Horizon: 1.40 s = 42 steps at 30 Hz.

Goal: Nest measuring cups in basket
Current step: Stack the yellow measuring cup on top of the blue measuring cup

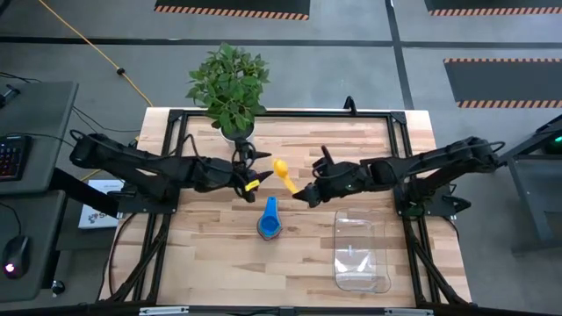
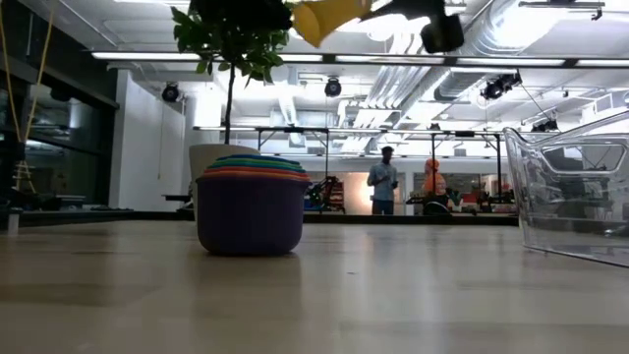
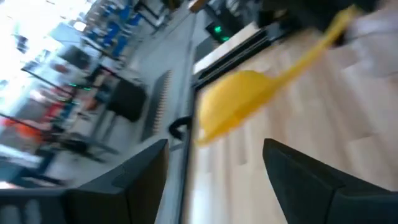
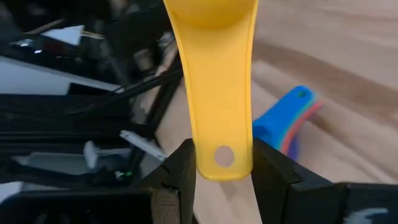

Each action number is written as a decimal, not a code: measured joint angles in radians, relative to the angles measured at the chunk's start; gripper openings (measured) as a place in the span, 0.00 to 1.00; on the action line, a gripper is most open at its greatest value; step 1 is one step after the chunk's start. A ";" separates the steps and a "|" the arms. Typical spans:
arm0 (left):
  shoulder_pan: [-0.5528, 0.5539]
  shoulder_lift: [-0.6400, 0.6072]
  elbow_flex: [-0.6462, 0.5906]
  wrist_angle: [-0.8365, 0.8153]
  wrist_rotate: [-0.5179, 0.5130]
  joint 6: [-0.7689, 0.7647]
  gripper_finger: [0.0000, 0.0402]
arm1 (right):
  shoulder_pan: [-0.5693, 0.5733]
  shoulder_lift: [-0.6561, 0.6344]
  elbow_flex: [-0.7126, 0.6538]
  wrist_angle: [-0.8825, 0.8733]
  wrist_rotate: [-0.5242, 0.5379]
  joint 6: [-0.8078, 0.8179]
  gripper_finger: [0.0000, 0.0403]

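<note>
I count one table (image 1: 202, 254), one basket (image 1: 361, 253), one plant (image 1: 228, 83) in its white pot (image 2: 211, 157), one stack of measuring cups (image 1: 270, 226), and one yellow cup (image 1: 282, 168) apart from the rest.

The basket is the biggest of the task's things: a clear rectangular bin with rounded corners, standing on the wood near the front edge on my right side, with no cups in it. My right arm reaches past its far end.

The stack sits on the table between my two arms, nearer the front than either claw. From table level it shows a dark purple-blue outer cup with orange, red, green and light-blue rims layered inside; from above, its blue handle points toward the plant.

The yellow cup is off the table, up in the air. My right gripper (image 4: 224, 163) is clenched on the end of its flat handle, one finger on each side of the small hole, with the bowl pointing away from me toward my left gripper (image 1: 252, 182). That left claw hovers just beside the bowl, its fingers spread apart, grasping nothing.
</note>
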 joint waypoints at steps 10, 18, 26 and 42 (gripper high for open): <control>-0.005 0.067 0.001 0.051 -0.044 0.082 0.63 | 0.030 0.066 0.001 0.092 -0.066 0.051 0.28; -0.013 0.065 0.001 0.055 -0.005 0.098 0.54 | 0.033 0.065 0.001 0.106 -0.078 0.052 0.27; -0.013 0.063 0.001 0.063 0.020 0.091 0.06 | 0.033 0.066 0.001 0.117 -0.084 0.045 0.33; -0.020 0.015 -0.001 -0.120 -0.038 -0.012 0.06 | -0.009 -0.058 0.002 -0.007 -0.093 -0.005 0.49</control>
